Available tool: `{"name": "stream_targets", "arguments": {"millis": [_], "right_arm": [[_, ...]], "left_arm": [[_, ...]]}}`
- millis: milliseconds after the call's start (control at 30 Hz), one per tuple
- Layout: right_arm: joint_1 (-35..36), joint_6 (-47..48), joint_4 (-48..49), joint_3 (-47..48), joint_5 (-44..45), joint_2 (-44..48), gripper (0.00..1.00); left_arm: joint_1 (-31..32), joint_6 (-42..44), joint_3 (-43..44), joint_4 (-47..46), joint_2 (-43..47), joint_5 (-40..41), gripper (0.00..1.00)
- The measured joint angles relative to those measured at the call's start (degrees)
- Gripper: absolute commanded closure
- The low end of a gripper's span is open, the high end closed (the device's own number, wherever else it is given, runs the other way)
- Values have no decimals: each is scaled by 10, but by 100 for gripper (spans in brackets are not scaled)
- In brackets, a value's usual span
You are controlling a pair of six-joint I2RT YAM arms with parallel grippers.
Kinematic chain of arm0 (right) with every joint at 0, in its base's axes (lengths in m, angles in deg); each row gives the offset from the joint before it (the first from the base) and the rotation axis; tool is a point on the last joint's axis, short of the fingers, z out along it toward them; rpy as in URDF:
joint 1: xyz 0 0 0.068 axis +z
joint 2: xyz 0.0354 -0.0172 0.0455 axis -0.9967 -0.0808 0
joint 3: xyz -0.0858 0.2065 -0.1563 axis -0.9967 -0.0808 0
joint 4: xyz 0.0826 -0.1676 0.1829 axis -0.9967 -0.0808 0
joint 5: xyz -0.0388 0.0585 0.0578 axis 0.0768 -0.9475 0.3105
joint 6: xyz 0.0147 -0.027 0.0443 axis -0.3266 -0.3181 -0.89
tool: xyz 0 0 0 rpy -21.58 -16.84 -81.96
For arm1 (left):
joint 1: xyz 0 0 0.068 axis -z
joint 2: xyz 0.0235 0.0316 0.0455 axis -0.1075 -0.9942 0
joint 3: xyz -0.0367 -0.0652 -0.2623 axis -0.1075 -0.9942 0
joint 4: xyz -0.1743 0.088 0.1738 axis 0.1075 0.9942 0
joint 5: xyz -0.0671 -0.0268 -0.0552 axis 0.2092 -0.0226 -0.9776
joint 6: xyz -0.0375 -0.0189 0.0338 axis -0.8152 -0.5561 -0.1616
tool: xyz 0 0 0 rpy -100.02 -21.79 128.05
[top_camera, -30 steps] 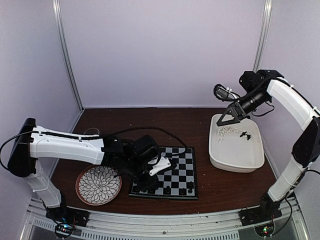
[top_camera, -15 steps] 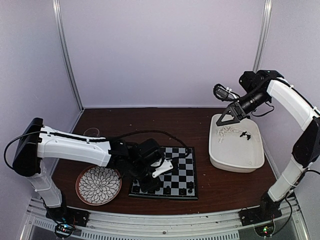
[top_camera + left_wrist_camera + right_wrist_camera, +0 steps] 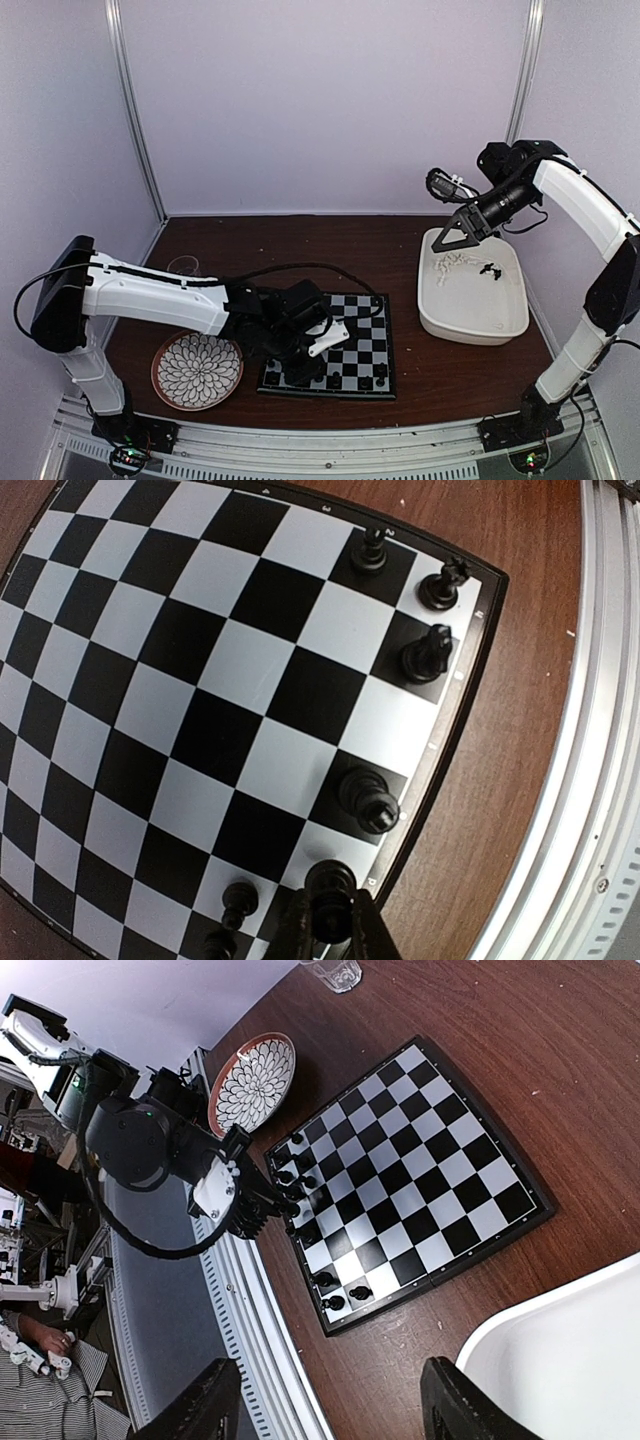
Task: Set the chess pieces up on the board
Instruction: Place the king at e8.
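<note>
Jaws status: left jaws pinched narrow on a black piece (image 3: 330, 900); right jaws wide and empty.

Counter (image 3: 300, 240): no change.

Left arm (image 3: 150, 292): over the last second it has swung a little rightward and forward, carrying its wrist to the near edge of the board (image 3: 365, 350). The held piece now sits over a square of the rim row. Contact with the square cannot be confirmed.

Right arm (image 3: 580, 200): position unchanged above the white tub (image 3: 490, 315); its jaws have stayed open.

Board: lies between the patterned plate (image 3: 197, 370) and the tub, with several black pieces (image 3: 427, 652) standing along its near edge.

White pieces (image 3: 450, 265): remain heaped in the tub.

Assessment: a placement is nearly complete, with release outstanding. The right side appears readied for a pick. Most of the set-up is still to do.
</note>
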Motion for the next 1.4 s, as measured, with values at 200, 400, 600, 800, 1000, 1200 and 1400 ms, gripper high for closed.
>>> {"name": "stream_targets", "arguments": {"millis": [200, 400, 600, 800, 1000, 1200, 1400], "right_arm": [[2, 0, 0, 0, 0, 0, 34], [3, 0, 0, 0, 0, 0, 33], [5, 0, 0, -1, 0, 0, 32], [6, 0, 2, -6, 0, 0, 32], [7, 0, 2, -7, 0, 0, 31], [8, 0, 2, -7, 0, 0, 31], [9, -2, 1, -7, 0, 0, 1]], "left_arm": [[0, 2, 0, -4, -2, 0, 96], [0, 2, 0, -4, -10, -1, 96], [0, 2, 0, -4, -10, -1, 91], [0, 2, -3, -7, -10, -3, 90], [-1, 2, -5, -9, -13, -5, 89], [-1, 1, -8, -14, -16, -5, 85], [-1, 1, -10, -14, -16, -5, 74]]}}
